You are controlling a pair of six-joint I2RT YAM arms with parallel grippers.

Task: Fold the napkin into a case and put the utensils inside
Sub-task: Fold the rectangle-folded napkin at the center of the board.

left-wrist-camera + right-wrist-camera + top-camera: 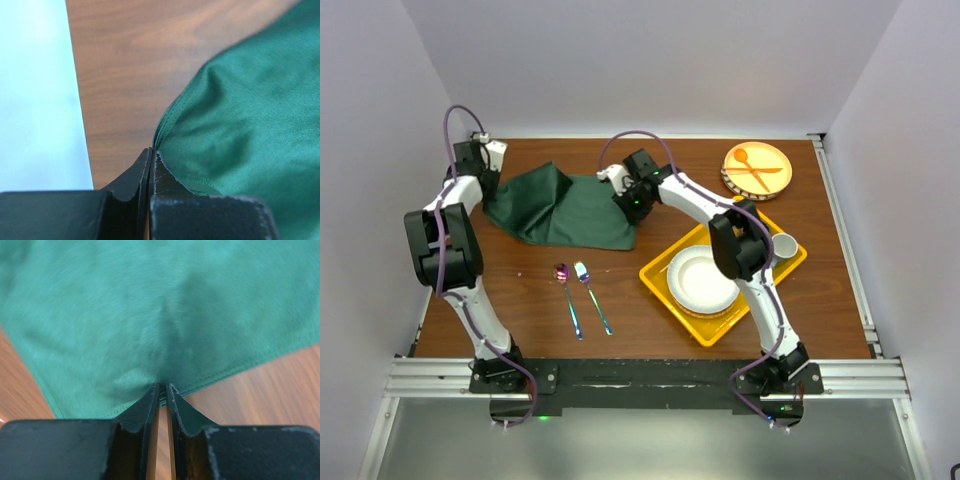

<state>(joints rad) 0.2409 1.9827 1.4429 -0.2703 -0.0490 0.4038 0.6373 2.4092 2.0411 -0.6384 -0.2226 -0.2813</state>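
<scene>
The left fingers (149, 158) are pressed shut on the hem of the dark green napkin (565, 205); the right fingers (156, 391) are nearly closed, pinching the hem on the cloth's opposite side. The napkin lies rumpled on the bench (525, 300) between both pairs; the iridescent spoon (562, 272) and fork (582, 271) lie side by side, apart from the cloth and from both pairs of fingers.

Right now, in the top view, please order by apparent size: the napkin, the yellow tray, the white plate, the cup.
Largest, the yellow tray; then the napkin, the cloth being bunched.
Then the white plate.
Smallest, the cup.
</scene>
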